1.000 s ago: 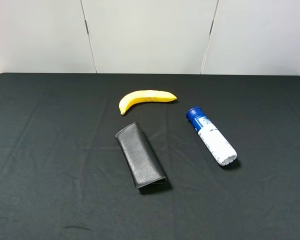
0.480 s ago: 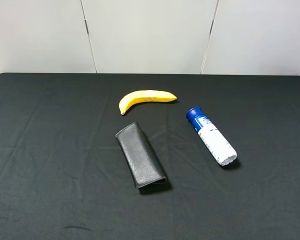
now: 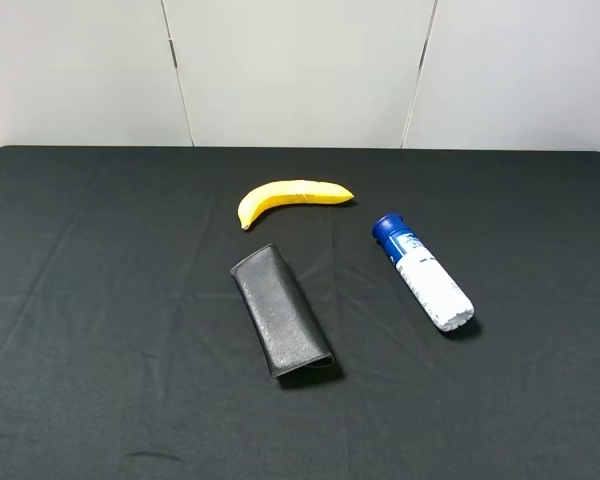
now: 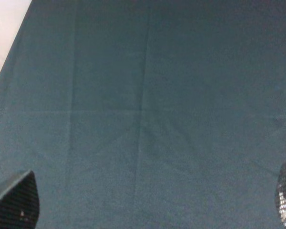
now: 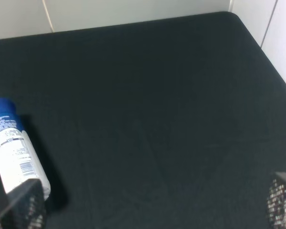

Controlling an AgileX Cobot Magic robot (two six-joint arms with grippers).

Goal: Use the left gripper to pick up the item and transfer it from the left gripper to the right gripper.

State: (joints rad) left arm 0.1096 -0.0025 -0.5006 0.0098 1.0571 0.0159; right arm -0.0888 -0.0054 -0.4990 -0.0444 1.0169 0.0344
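The item is a slim bottle [image 3: 425, 275] with a blue cap and a white labelled body. It lies on its side on the black cloth, right of centre, cap toward the far side. It also shows in the right wrist view [image 5: 12, 148], beside one fingertip [image 5: 24, 207]. My right gripper [image 5: 151, 204] is open and empty, with only its fingertips in frame. My left gripper [image 4: 150, 200] is open and empty over bare cloth, with only its fingertips [image 4: 14, 200] showing. Neither gripper shows in the exterior high view.
A yellow banana [image 3: 290, 198] lies at the centre back. A black textured folded case [image 3: 280, 310] lies in the middle, left of the bottle. The black-covered table [image 3: 100, 300] ends at a white wall behind; its far corner shows in the right wrist view [image 5: 231, 16].
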